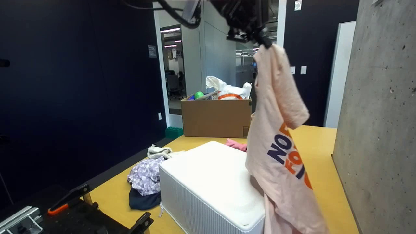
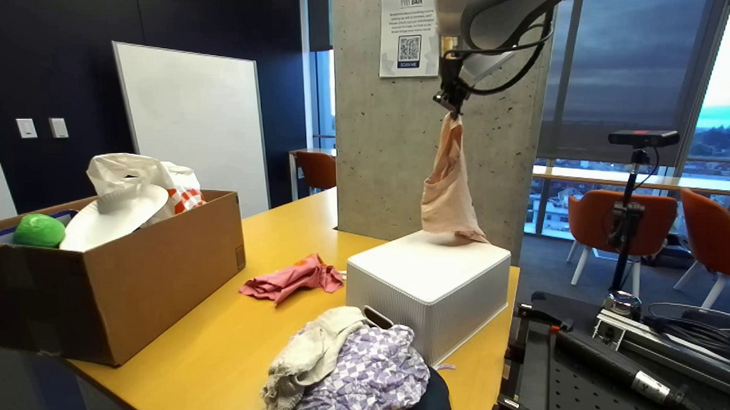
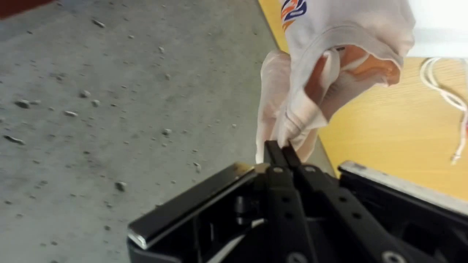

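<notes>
Upper right in an exterior view, tightly closed jaws pinch a pale pink shirt (image 1: 276,143); slow, high travel should limit dragging on the white box (image 1: 208,178).

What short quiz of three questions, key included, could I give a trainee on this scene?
1. Open question: what is the gripper closed on?
2. Fill the gap: the white plate sticks up out of the ____.
3. True or false: the purple-patterned cloth lies on top of the white box.

Key:
1. The peach shirt, which hangs down from it.
2. The cardboard box.
3. False; the purple-patterned cloth lies beside the white box, partly over a dark blue cloth.
</notes>
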### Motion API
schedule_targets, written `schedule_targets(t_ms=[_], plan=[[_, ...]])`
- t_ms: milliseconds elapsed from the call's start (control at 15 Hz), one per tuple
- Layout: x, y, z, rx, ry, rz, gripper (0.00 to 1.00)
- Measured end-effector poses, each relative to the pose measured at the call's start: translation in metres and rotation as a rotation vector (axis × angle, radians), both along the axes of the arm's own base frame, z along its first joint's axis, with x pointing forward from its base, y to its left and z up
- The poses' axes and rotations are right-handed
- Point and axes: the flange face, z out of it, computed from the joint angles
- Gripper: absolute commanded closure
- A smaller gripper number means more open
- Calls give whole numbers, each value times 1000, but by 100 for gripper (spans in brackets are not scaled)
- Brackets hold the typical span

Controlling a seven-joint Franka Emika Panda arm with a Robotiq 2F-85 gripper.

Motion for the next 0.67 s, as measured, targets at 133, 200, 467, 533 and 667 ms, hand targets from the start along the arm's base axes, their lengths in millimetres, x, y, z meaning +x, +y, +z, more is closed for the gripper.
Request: schedule_targets(t_ms=[133, 200, 467, 533, 667], plan=[[25, 62, -17, 10, 17, 96, 100], [35, 95, -22, 15, 24, 149, 100], [57, 222, -40, 28, 48, 347, 72], [60, 245, -45, 30, 54, 383, 67], [67, 271, -57, 32, 68, 423, 52]])
